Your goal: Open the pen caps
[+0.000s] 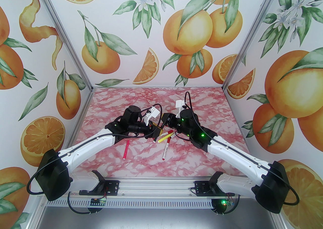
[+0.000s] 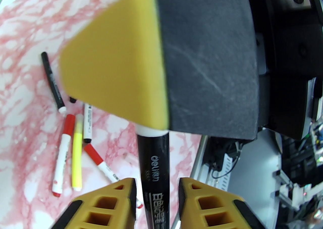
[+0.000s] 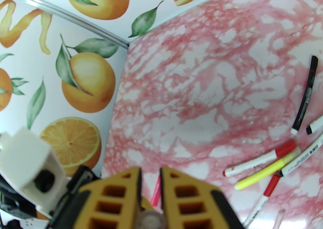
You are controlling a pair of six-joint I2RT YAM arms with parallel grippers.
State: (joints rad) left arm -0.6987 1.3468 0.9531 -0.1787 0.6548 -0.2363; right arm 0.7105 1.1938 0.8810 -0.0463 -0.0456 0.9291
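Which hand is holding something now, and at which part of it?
The right hand is shut on the black pen at its white end. The left hand stands open around the same pen.

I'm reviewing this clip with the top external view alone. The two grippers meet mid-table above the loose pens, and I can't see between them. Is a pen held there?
Observer: Yes. On the left wrist camera, a black plastic marker with white lettering stands between the fingers of the left gripper.
Reviewer: Is the left one clamped on it?
Observer: It looks loose. A sliver of gap shows between one finger and the barrel.
Reviewer: And the right?
Observer: The right gripper is shut on the marker's far end. Its pad hides whether that end is the cap.
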